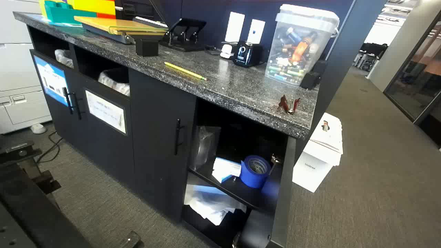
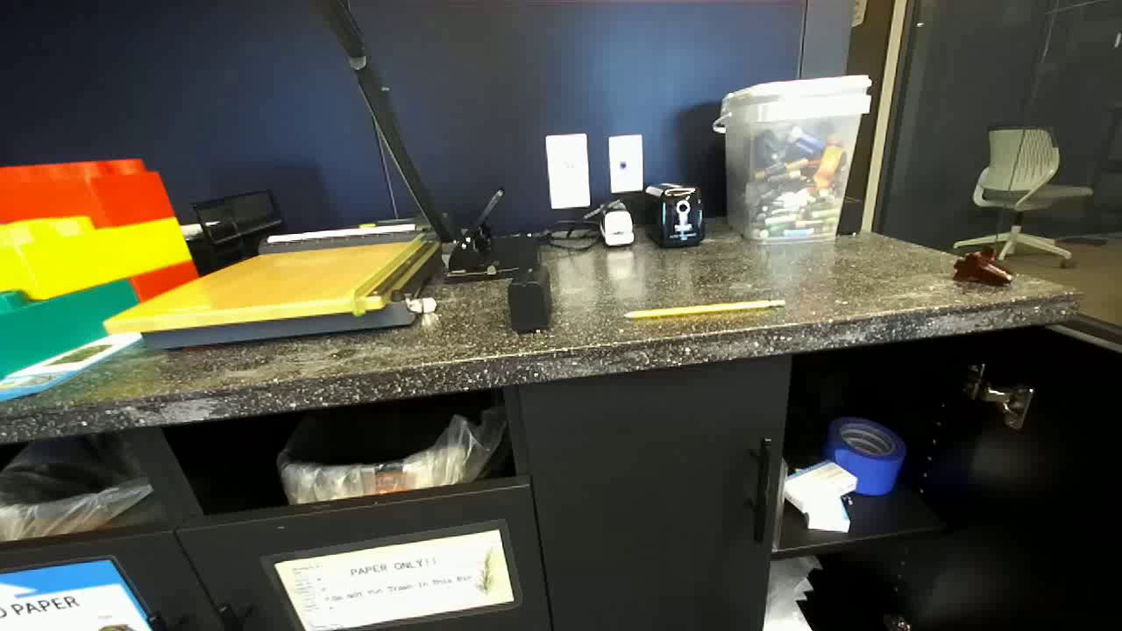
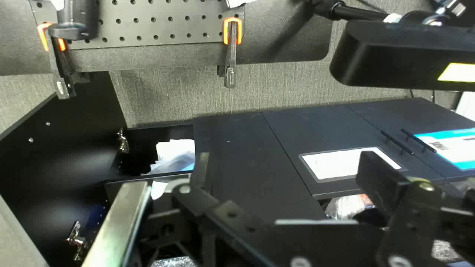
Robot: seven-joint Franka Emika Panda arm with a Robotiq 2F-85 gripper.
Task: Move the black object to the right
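Observation:
The black object [image 1: 147, 46] is a small matte black block standing on the dark speckled counter, near its front edge. It also shows in an exterior view [image 2: 529, 300], just right of the yellow paper cutter. My gripper [image 3: 292, 174] shows only in the wrist view. Its two fingers stand wide apart with nothing between them. Behind them are the black cabinet front and a white label. The black object is out of the wrist view, so its distance from my gripper cannot be told. My gripper is out of both exterior views.
A yellow pencil [image 2: 706, 309] lies right of the block. A yellow paper cutter [image 2: 289, 276] is left. A small black gadget [image 2: 676, 215], a battery bucket [image 2: 793, 162] and a dark red staple remover [image 2: 983, 267] are farther right. A cabinet door [image 3: 63, 148] stands open.

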